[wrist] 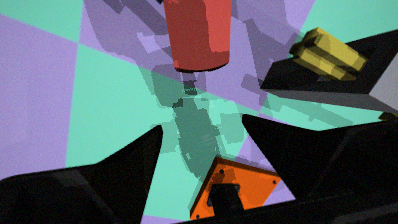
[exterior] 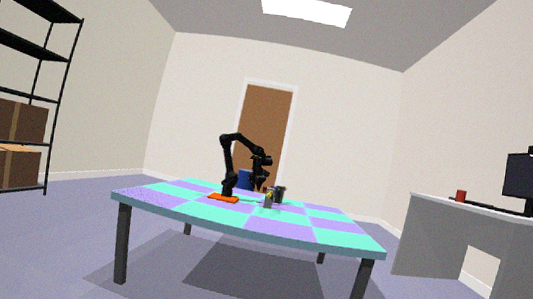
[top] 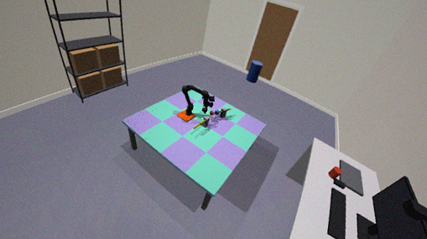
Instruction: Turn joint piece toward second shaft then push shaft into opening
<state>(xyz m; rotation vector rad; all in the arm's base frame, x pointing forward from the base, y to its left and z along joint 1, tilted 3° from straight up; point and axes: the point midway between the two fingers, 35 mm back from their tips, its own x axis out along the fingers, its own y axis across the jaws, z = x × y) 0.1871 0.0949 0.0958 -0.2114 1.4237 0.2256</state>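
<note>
The red joint piece (top: 211,112) (wrist: 200,35) is at the top of the wrist view, cut by the frame edge. Its free end faces toward the arm's base, not along the second shaft. A blue part (top: 217,112) joins it toward the far block (top: 223,113) (exterior: 280,194). The yellow second shaft (top: 198,126) (wrist: 332,55) passes through the near block (top: 205,122) (exterior: 268,201) (wrist: 285,76); its end is apart from the red piece. My gripper (top: 204,111) (wrist: 203,123) is open and empty, pointing down beside the red piece, which is not between the fingers.
The arm stands on an orange base plate (top: 185,116) (exterior: 222,198) (wrist: 257,182) on the checkered table (top: 183,153) (exterior: 278,225). The near block stands to the right of the fingers in the wrist view. Shelf, desk and blue bin (top: 254,71) stand away from the table.
</note>
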